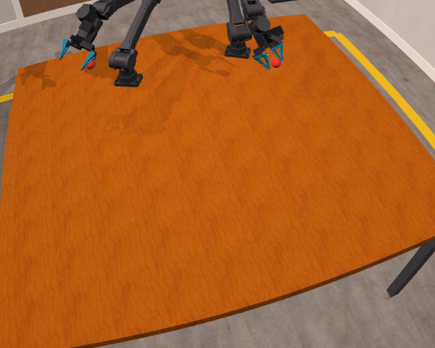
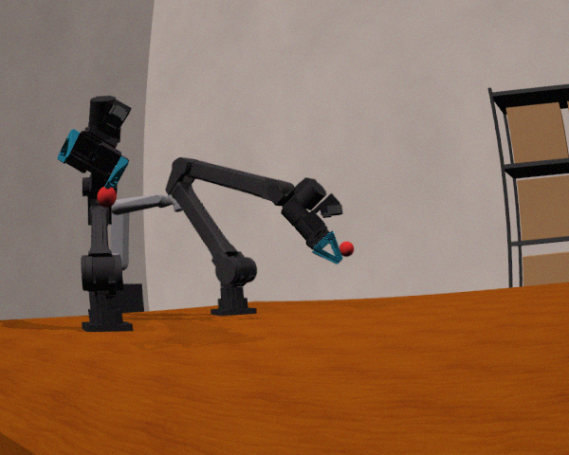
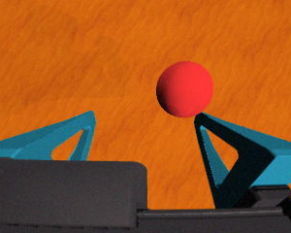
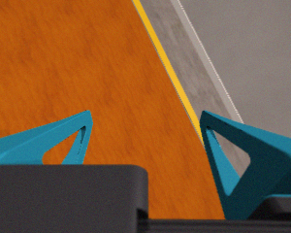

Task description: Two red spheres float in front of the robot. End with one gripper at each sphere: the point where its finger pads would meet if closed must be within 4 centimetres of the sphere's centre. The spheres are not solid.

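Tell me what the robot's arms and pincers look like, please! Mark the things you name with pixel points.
Both arms (image 1: 139, 25) (image 2: 229, 180) are dark charcoal, with long straight pieces and chunky rounded joints, standing on flat, dark, four-cornered feet (image 1: 138, 80) (image 2: 127, 327). Each pincer has two pointy teal-blue fingers (image 1: 64, 48) (image 2: 119, 171), shaped like triangles with a hole in the middle. I can't make out any cables or stickers.

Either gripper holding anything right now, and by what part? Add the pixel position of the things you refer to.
Nothing is held. The left gripper (image 1: 275, 64) (image 2: 339, 259) (image 3: 145, 116) and right gripper (image 1: 71, 64) (image 2: 85, 172) (image 4: 145, 116) are both open, with nothing clamped between their fingers.
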`<state>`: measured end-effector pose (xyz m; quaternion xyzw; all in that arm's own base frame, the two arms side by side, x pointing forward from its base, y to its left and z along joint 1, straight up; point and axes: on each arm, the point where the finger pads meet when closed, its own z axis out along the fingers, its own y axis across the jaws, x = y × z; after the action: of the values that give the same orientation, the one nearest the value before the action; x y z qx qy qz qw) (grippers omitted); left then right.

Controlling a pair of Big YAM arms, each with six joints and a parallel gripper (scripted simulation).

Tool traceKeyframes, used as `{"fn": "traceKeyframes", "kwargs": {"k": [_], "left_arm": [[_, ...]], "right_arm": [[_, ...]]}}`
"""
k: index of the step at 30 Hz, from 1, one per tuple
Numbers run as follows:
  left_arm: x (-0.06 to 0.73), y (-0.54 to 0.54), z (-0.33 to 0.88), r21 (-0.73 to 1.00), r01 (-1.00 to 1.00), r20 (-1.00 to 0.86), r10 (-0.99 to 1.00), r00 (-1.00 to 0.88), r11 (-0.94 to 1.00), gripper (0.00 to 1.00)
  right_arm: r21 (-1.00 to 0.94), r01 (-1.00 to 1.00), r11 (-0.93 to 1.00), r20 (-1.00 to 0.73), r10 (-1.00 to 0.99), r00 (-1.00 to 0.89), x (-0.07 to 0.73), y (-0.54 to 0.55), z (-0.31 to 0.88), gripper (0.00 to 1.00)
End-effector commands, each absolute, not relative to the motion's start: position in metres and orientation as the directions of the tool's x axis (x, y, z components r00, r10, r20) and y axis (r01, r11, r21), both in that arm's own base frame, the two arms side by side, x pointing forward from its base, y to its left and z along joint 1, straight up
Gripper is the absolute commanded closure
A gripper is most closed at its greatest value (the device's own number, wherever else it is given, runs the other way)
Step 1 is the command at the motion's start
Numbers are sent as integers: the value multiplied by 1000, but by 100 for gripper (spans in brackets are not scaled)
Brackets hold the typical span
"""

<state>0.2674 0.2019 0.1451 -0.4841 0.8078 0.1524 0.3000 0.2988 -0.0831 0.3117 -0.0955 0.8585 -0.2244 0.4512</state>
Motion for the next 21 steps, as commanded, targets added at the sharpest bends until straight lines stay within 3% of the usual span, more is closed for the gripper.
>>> {"fn": "traceKeyframes", "kwargs": {"k": [1, 9, 21], "left_arm": [[279, 211, 161, -7, -796, -691, -579, -434, 605, 0], [298, 207, 169, -9, -661, -739, -450, -502, 750, 0], [301, 207, 170, -5, -637, -748, -426, -509, 771, 0]], "right_arm": [[-288, 107, 952, -820, -187, -542, 282, -72, 303, 0], [-40, 52, 998, -872, -9, -490, 255, -35, 276, 0], [0, 41, 999, -874, 20, -485, 251, -29, 271, 0]]}}
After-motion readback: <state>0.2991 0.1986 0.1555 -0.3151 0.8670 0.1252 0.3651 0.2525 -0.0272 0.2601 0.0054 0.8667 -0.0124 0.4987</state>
